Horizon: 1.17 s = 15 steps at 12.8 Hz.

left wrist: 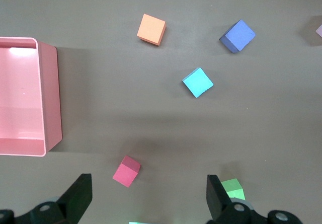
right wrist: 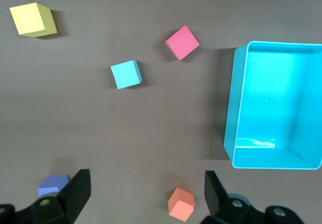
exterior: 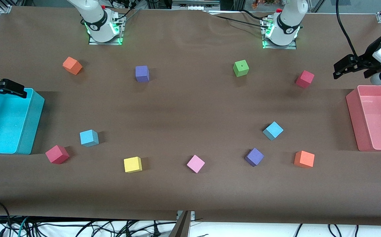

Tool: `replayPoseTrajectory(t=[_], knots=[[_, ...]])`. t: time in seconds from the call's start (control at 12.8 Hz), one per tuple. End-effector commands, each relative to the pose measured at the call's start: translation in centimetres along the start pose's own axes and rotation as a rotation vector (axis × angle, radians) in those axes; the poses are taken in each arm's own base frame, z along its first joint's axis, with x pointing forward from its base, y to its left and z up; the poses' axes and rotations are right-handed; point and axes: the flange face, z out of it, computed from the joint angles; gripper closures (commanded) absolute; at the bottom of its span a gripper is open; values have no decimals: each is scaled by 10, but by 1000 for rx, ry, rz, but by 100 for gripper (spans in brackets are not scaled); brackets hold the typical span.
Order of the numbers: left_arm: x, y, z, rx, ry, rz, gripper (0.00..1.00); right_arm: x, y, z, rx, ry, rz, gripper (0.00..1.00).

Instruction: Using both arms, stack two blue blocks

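One light blue block (exterior: pixel 89 137) lies toward the right arm's end of the table, beside a red cube; it also shows in the right wrist view (right wrist: pixel 126 74). The second blue block (exterior: pixel 273 130) lies toward the left arm's end, and shows in the left wrist view (left wrist: pixel 197 82). My right gripper (exterior: pixel 19 90) hangs open and empty over the edge of the cyan bin, its jaws wide apart in its wrist view (right wrist: pixel 147 181). My left gripper (exterior: pixel 338 69) hangs open and empty high over the table by the pink bin, also wide open (left wrist: pixel 148 186). Both are well away from the blocks.
The cyan bin (exterior: pixel 32 121) and the pink bin (exterior: pixel 353 118) stand at the table's ends. Scattered cubes: orange (exterior: pixel 72 65), purple (exterior: pixel 142 73), green (exterior: pixel 241 68), red (exterior: pixel 305 79), red (exterior: pixel 57 154), yellow (exterior: pixel 132 164), pink (exterior: pixel 195 163), purple (exterior: pixel 254 156), orange (exterior: pixel 304 159).
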Motion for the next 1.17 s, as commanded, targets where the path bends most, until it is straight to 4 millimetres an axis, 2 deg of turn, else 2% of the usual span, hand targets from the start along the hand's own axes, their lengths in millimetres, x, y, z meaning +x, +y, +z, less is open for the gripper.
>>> replayPoseTrajectory(t=[0.0,0.7,0.93,1.09], knots=[[-2,-3,-9,-23,15,-7,0,-1,2,0,11,4,10,0],[-1,-8,-10,-41,21,-17,0,-1,4,0,12,5,9,0],[-1,4,-7,-29,18,3,0,-1,6,0,14,5,9,0],[0,-2,-7,-34,23,-9,0,-1,6,0,14,5,9,0]])
